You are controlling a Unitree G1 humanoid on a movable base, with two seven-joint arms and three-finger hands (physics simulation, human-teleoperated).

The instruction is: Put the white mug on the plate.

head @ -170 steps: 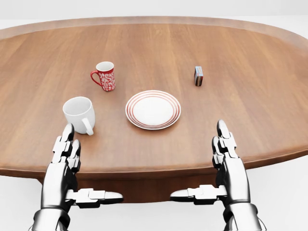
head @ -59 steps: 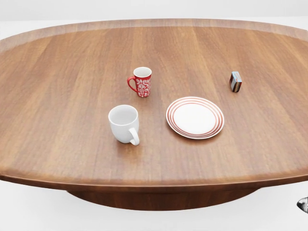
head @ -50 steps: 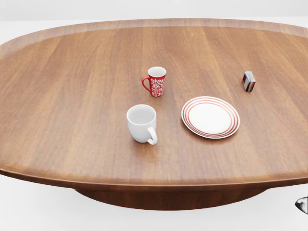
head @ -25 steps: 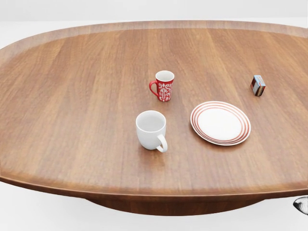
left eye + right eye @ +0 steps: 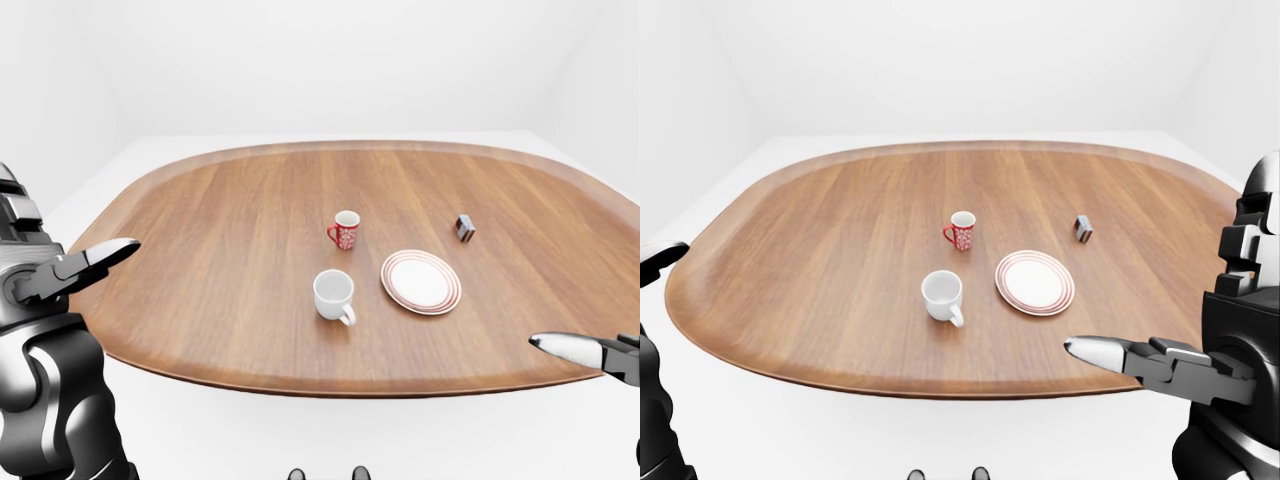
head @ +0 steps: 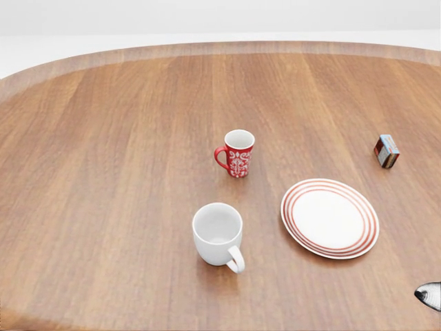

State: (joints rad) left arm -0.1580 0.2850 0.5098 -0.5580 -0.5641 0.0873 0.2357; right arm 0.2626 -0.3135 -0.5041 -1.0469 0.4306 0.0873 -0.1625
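On the desk (image 6: 103, 172):
Mug (image 6: 218, 233): upright, mouth up, handle toward head view's lower right, left of plate (image 6: 329, 218).
Left robot hand (image 5: 60, 275): fingers spread.
Right robot hand (image 5: 1160, 365): fingers spread.

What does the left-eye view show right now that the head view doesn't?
Only the left-eye view: the left robot hand raised at its left edge, fingers spread, most of the oval wooden table's near edge, and white walls. Both: the white mug's handle pointing bottom-right, red patterned mug, red-rimmed white plate, small striped box, and a fingertip of the right robot hand.
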